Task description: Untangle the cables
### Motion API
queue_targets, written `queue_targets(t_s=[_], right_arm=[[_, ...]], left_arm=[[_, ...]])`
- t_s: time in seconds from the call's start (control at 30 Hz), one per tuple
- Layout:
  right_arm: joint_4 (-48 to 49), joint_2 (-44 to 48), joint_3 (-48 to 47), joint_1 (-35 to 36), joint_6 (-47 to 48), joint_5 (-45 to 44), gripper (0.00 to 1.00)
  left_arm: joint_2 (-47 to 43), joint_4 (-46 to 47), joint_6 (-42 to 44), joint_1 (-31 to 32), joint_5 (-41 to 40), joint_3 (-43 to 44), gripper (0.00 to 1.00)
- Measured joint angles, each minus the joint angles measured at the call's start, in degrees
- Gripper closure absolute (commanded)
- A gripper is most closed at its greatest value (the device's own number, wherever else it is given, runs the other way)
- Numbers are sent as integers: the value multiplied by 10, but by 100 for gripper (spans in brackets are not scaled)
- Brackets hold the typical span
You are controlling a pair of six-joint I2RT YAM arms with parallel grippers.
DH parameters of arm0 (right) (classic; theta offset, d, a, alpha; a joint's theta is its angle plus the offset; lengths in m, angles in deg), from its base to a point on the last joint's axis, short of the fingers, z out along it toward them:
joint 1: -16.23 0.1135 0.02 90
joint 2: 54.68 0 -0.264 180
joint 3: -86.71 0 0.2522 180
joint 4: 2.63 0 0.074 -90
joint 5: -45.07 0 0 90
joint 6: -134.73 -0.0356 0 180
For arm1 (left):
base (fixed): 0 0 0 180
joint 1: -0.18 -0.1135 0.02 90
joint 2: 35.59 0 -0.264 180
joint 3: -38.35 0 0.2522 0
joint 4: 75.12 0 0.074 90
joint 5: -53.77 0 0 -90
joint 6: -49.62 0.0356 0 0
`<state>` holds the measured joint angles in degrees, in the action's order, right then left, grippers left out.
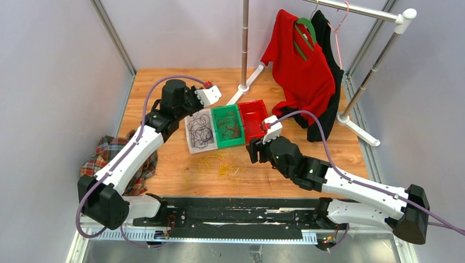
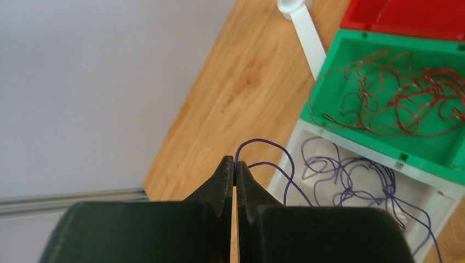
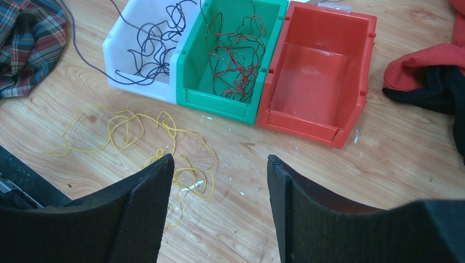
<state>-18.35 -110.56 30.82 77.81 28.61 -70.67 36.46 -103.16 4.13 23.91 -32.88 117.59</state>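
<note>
The left gripper [image 2: 234, 164] was closed tight on a purple cable [image 2: 264, 142] beside the white bin [image 2: 438, 196]. The right gripper [image 3: 219, 160] stood wide open and empty, near the yellow cables [image 3: 131, 129].

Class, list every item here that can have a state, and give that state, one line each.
Left gripper, shut on a purple cable.
Right gripper, open, empty.
White bin, holds purple cables.
Green bin, holds red-brown cables.
Red bin, empty.
Yellow cables, tangled on the table.
</note>
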Motion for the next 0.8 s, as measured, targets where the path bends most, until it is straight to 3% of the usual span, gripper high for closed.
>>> queue_targets(t_s=[0.27, 0.57, 0.8], right_arm=[[-8, -8, 0, -4, -8, -3, 38], [-14, -24, 0, -10, -13, -7, 39], [-18, -38, 0, -16, -20, -9, 40]], left_arm=[[33, -19, -3, 0, 5, -38, 100], [157, 16, -3, -6, -10, 50, 100], [175, 64, -24, -13, -11, 57, 100]])
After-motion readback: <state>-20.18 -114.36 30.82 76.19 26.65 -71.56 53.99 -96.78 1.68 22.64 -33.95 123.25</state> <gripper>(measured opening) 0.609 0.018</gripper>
